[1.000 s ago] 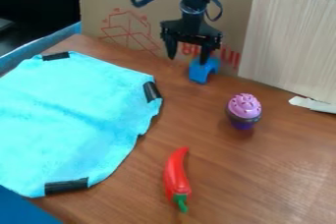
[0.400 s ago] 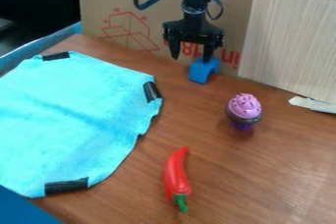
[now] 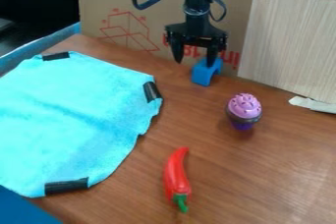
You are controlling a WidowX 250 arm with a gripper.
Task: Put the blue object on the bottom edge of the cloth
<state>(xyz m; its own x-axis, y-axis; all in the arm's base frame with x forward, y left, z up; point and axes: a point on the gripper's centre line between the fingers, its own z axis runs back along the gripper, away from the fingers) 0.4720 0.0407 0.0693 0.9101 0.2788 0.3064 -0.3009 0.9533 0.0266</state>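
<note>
My hand (image 3: 195, 63) hangs open over the table (image 3: 236, 169), far side, one fingertip by the blue arch block (image 3: 205, 73), turquoise cloth (image 3: 72, 120) at left

The brown table (image 3: 249, 183) bears the blue object (image 3: 202, 75) at the gripper's (image 3: 194, 64) tips, a turquoise cloth (image 3: 72, 115) to the view's left of them, cupcake (image 3: 243, 107) and red pepper (image 3: 176, 174) camera-side.
</note>
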